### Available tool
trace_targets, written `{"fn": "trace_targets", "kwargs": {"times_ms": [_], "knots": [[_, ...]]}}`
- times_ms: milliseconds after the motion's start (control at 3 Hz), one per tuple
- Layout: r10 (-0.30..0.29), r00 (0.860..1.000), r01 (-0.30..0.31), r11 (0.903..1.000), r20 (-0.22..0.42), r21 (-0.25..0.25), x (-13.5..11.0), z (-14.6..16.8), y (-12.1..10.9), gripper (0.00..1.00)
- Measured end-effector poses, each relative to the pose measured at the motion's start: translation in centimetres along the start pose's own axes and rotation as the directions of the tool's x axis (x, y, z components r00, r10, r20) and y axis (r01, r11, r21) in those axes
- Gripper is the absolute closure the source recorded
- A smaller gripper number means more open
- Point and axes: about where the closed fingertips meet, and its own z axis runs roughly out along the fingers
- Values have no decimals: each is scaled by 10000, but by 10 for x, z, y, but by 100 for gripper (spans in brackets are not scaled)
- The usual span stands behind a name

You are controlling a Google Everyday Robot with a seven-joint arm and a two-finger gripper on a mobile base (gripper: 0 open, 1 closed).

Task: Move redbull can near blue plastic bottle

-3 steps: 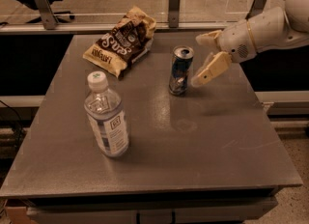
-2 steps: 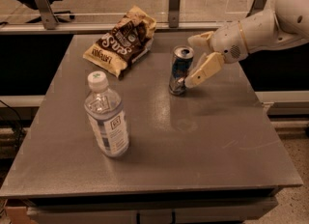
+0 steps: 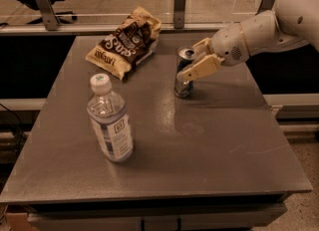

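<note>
Grey square tabletop (image 3: 214, 140), glass-panelled railing behind it. Standing upright toward the right rear of it: slim blue-and-silver metal redbull can (image 3: 184, 78), silver top open to view, on the same spot as a moment ago. Changed since then: cream two-finger gripper (image 3: 189, 61), earlier just right of the can, now pushed leftward and straddling its upper half. Spread apart, the fingers (image 3: 204, 67), one crossing the can's front, the other at the rim's far right side; pressing or merely beside, cannot tell. Reaching in from the right edge, the white jointed arm (image 3: 259, 31). Well apart at front left, upright: clear, white-capped blue plastic bottle (image 3: 110, 120) with pale label. At the rear left, lying flat: brown-and-yellow crinkled chip bag (image 3: 127, 43).
</note>
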Motion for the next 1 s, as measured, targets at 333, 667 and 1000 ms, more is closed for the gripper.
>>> {"fn": "trace_targets", "kwargs": {"times_ms": [333,667,1000], "knots": [[141,9999,-139,9996,75,-254,-2,4,5,65],[-458,9989,462,9984,127,-322,-19,-16,19,88],[-1153,9933,1153,9915,29,-607,-45,-35,49,100]]}}
